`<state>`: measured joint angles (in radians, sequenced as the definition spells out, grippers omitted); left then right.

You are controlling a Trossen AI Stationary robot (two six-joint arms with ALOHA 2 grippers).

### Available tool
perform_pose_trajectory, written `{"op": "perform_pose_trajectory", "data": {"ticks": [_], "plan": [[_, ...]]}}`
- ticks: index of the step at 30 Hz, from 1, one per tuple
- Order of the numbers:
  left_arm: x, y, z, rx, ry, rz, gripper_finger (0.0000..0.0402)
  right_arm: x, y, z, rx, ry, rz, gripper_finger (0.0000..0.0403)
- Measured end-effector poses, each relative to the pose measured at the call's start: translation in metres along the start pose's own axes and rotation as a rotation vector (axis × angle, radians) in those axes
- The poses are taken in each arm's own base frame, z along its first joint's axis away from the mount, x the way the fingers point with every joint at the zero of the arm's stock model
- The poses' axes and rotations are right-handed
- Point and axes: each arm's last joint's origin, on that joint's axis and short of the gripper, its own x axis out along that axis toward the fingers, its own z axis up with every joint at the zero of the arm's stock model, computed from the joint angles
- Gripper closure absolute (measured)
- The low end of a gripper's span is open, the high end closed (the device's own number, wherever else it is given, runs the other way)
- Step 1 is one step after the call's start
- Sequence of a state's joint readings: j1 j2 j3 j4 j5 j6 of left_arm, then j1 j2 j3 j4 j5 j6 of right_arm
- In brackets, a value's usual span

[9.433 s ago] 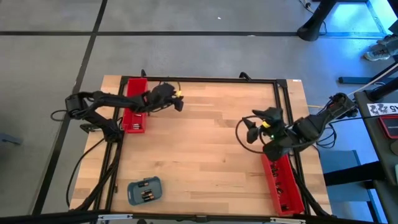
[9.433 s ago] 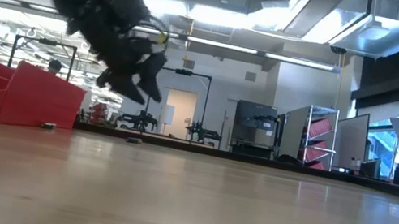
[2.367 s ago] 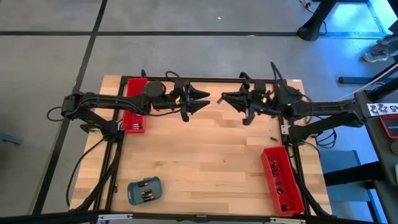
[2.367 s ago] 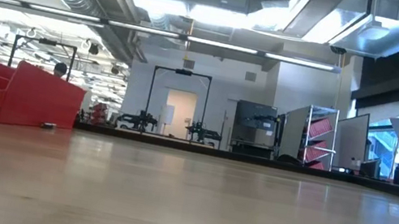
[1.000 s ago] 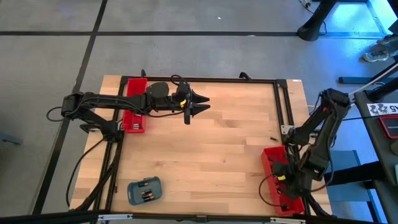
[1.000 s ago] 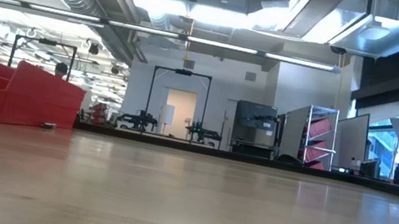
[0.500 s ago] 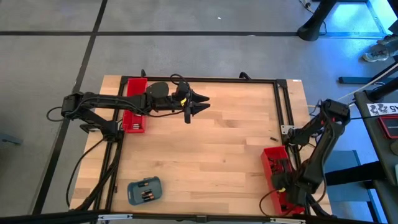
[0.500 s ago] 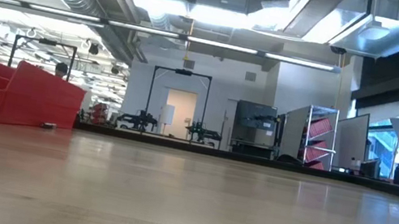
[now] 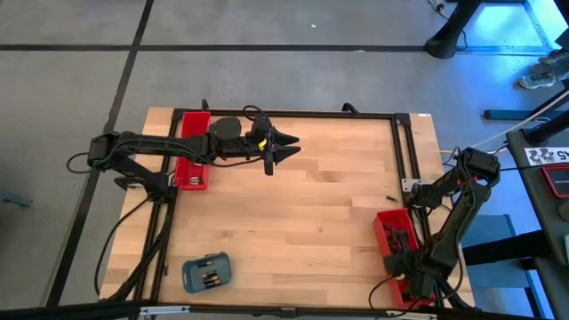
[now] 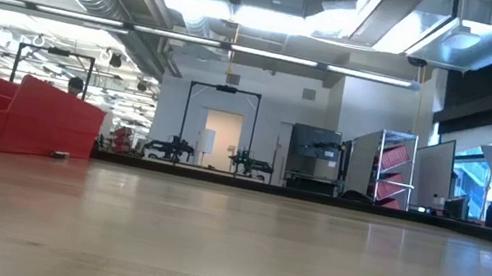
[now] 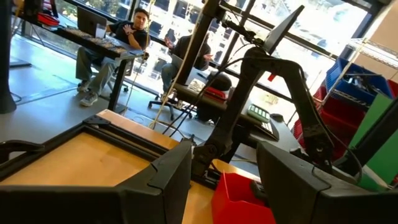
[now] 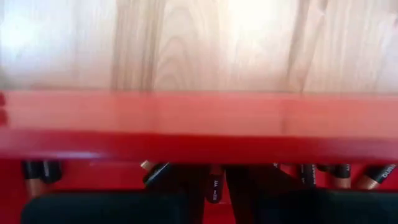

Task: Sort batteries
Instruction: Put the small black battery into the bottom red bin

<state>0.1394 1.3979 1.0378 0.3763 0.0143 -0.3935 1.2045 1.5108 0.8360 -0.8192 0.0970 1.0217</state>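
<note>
Several dark batteries with coppery ends [image 12: 372, 175] lie in the long red tray [image 9: 402, 238] at the table's right. My right gripper [image 9: 398, 268] points down into that tray near its middle. Its fingers [image 12: 112, 208] stand a narrow gap apart, with a dark battery [image 12: 214, 184] in the gap. More batteries [image 9: 210, 276] lie in the small blue-grey tray [image 9: 192, 269] at the near left. My left gripper [image 9: 286, 151] hangs level and open over the far middle of the table, with nothing between its fingers [image 11: 174, 171]. My right gripper has the dark battery's body [image 12: 214, 186] between its two fingers, which come from above, pointing down, inside the red tray's wall [image 12: 199, 127]. Whether the battery hangs clear or lies on the tray's floor cannot be told, because the fingers hide the rest.
A second red tray [image 9: 192, 153] stands at the far left under my left arm. A black frame [image 9: 302, 114] runs along the table's far and side edges. A small dark thing [image 9: 389, 194] lies by the right rail. Bare wood [image 9: 293, 222] fills the middle.
My right arm has folded lower and its gripper has sunk into the right red tray, shifting toward the table's near edge and rolling at the wrist.
</note>
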Motion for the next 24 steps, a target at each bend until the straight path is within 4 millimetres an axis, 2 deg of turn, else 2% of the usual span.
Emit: {"op": "perform_pose_trajectory", "data": {"ticks": [7, 15, 18, 24], "plan": [[0.000, 0.000, 0.000, 0.000, 0.000, 0.000, 0.0231, 0.000, -0.002, -0.001, 0.049, -0.004, -0.025, 0.0322], [0.000, 0.000, 0.000, 0.000, 0.000, 0.000, 0.0231, -0.008, -0.003, -0.004, 0.211, 0.126, -0.029, 0.0253], [0.000, 0.000, 0.000, 0.000, 0.000, 0.000, 0.0231, -0.019, 0.002, -0.002, 0.229, 0.176, -0.009, 0.0233], [0.000, 0.000, 0.000, 0.007, -0.001, 0.000, 0.0231, -0.067, 0.007, 0.009, 0.225, 0.125, -0.046, 0.0224]]}}
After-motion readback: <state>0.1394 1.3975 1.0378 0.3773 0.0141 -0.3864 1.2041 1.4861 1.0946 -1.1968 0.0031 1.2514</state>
